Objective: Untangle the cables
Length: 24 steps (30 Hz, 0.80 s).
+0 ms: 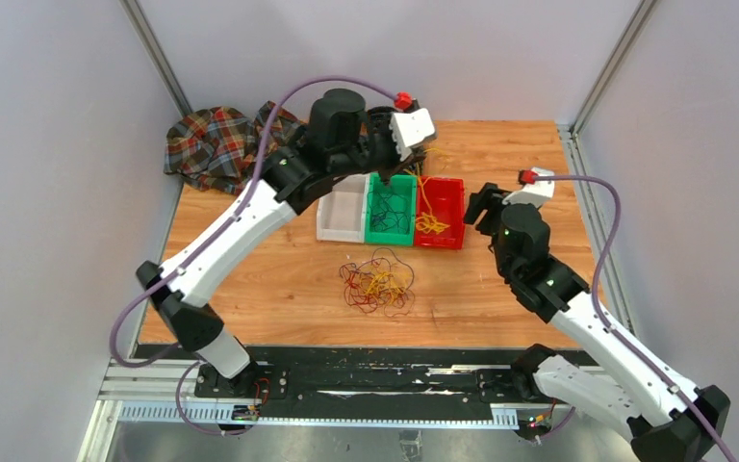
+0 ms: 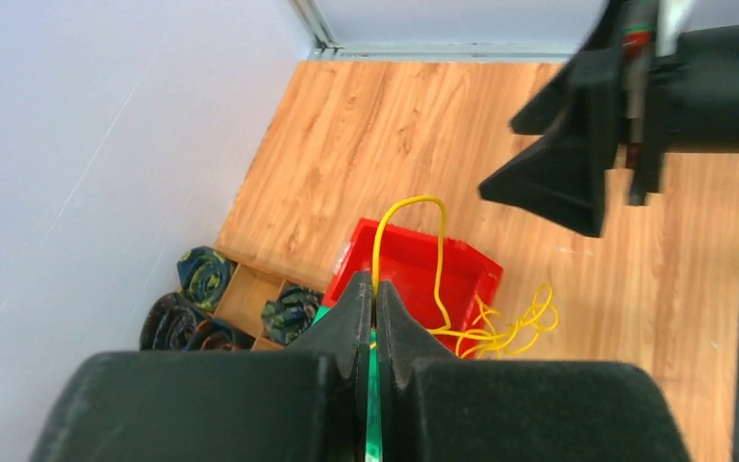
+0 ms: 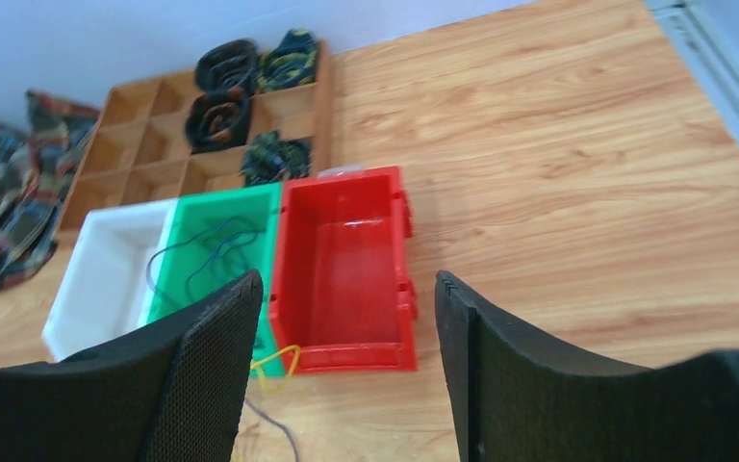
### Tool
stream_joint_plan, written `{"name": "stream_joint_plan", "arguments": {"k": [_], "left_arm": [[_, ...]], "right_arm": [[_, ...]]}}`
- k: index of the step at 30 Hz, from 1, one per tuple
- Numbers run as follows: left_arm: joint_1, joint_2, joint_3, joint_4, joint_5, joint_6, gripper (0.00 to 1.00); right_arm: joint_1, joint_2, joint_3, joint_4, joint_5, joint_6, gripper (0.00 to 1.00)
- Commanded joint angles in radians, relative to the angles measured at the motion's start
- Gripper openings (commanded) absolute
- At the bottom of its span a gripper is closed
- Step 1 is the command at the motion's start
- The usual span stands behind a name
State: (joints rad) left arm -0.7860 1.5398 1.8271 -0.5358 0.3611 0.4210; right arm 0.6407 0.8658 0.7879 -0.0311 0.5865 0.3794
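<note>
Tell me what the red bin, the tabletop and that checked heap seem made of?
Red bin: probably moulded plastic, smooth, slightly glossy walls.
Tabletop: wood or wood-look laminate, showing grain and plank seams.
Checked heap: woven cloth, matte, lying in soft folds.

We count three bins: one white bin (image 3: 106, 269), one green bin (image 3: 226, 197), one red bin (image 3: 346, 260). One cable tangle (image 1: 377, 282) on the desk (image 1: 500, 289); we can't resolve how many strands are in it. At least one yellow strand (image 2: 409, 200) apart from it. Dark strands (image 3: 202, 255) in the green bin: uncountable. One plaid cloth (image 1: 214, 144). One wooden divider tray (image 3: 144, 144), four rolled bundles (image 3: 219, 115) in it. Two tools: left tool (image 2: 375, 289), right tool (image 3: 346, 289).
</note>
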Motion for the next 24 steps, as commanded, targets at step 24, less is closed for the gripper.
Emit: {"name": "stream_joint_plan", "arguments": {"k": [24], "left_arm": [[-0.019,0.544,0.113,0.346,-0.188,0.101,0.00]], "right_arm": [[-0.138,-0.189,-0.109,-0.120,0.182,0.123,0.56]]}}
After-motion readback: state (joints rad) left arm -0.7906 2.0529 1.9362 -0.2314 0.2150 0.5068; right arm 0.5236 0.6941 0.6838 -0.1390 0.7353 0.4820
